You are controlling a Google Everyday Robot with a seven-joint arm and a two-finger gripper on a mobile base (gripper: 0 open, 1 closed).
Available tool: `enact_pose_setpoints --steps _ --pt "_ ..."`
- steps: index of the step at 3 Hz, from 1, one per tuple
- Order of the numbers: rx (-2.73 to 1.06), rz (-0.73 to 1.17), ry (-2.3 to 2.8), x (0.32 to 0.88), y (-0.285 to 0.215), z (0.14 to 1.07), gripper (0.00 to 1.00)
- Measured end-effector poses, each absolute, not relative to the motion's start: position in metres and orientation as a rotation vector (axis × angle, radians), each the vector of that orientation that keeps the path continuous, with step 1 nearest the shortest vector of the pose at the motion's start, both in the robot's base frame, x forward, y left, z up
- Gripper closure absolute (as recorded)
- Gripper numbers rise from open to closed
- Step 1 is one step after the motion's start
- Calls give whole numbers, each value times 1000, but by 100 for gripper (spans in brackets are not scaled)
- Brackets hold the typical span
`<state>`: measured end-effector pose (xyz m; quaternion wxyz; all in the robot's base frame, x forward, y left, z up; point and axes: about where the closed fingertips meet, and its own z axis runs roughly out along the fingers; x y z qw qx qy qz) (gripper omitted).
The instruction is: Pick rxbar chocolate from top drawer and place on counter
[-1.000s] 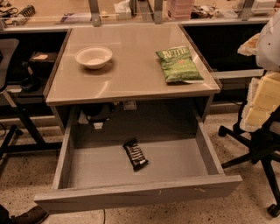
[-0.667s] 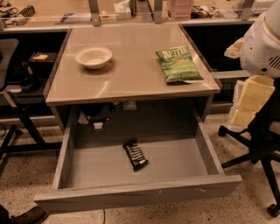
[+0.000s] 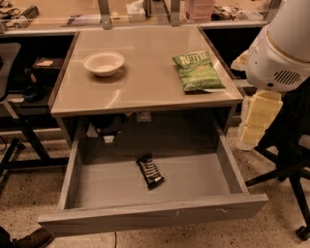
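Observation:
The rxbar chocolate (image 3: 149, 171), a small black wrapper with white lettering, lies flat near the middle of the top drawer's floor. The top drawer (image 3: 150, 215) is grey and pulled fully open below the counter. The counter (image 3: 145, 82) is a glossy beige tabletop. My gripper (image 3: 257, 117) is the cream-coloured part hanging under the white arm housing (image 3: 283, 53) at the right, outside the drawer's right wall and higher than the counter's edge. It is well apart from the bar.
A white bowl (image 3: 103, 63) sits at the counter's back left and a green chip bag (image 3: 197, 71) at its right. A black office chair base (image 3: 290, 174) stands right of the drawer. A cluttered desk (image 3: 97, 12) runs behind. A shoe (image 3: 29, 240) is at the bottom left.
The white arm housing has swung further into view from the right and now is just right of the counter's right edge. The cream gripper part moved with it. The bar and drawer have not moved.

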<state>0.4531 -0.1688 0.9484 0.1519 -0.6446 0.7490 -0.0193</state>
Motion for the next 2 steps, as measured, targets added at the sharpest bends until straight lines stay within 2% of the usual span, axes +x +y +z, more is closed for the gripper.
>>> enact_pose_setpoints --steps 1,2 --pt "-1859 -33 2127 452 -158 941 0" --pt "-1875 53 2099 461 -125 910 0"
